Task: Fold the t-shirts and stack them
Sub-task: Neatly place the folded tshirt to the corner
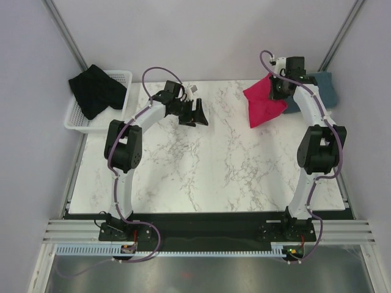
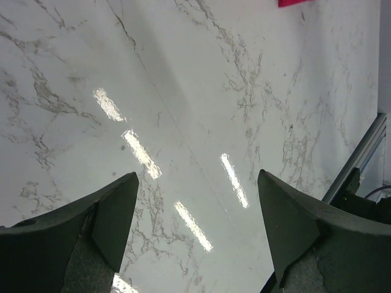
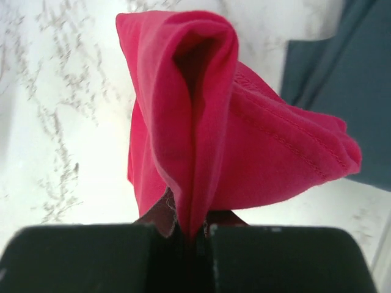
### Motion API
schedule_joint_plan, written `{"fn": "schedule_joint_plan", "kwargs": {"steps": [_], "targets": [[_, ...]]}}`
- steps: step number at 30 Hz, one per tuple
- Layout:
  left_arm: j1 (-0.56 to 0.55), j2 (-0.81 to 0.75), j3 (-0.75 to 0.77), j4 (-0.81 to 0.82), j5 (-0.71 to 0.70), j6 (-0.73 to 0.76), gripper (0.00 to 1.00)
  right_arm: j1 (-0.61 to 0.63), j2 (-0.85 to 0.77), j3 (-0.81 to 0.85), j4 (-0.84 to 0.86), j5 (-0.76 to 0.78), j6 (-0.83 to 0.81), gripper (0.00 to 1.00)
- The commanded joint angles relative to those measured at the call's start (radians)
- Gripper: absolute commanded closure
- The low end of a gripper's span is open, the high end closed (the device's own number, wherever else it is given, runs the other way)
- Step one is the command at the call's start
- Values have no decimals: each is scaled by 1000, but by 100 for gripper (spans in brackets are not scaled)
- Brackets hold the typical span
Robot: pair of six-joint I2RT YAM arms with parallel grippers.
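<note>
The right jaws are pressed together on a fold of the red t-shirt (image 3: 244, 146), which bunches up straight ahead of them. The pinch probably serves to carry it toward the blue-grey t-shirt. Just beyond the pinch and off to its right lies the blue-grey t-shirt (image 1: 324, 88), not caught in the grip. The left jaws stand spread wide with nothing between them and bare marble below, likely waiting while the right arm carries the red t-shirt. The black t-shirt (image 1: 95, 90) lies well to the left of them, draped over the white basket (image 1: 76, 119).
</note>
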Motion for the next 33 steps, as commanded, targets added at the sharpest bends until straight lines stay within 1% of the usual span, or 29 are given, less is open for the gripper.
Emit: {"fn": "schedule_joint_plan", "kwargs": {"steps": [1, 9, 20, 21, 24, 33], "targets": [[-2, -68, -30, 14, 41, -11, 14, -49, -29, 105, 27, 64, -60, 100], [-1, -82, -51, 14, 38, -5, 14, -143, 92, 323, 24, 97, -66, 100], [-2, -88, -64, 13, 6, 15, 14, -249, 343, 577, 15, 133, -103, 100], [-2, -90, -65, 8, 2, 17, 14, -262, 377, 593, 18, 151, -106, 100], [-6, -97, -74, 0, -8, 28, 14, -287, 408, 618, 52, 177, -100, 100], [-18, -99, -76, -4, -33, 41, 13, -328, 445, 650, 151, 240, -109, 100]]}}
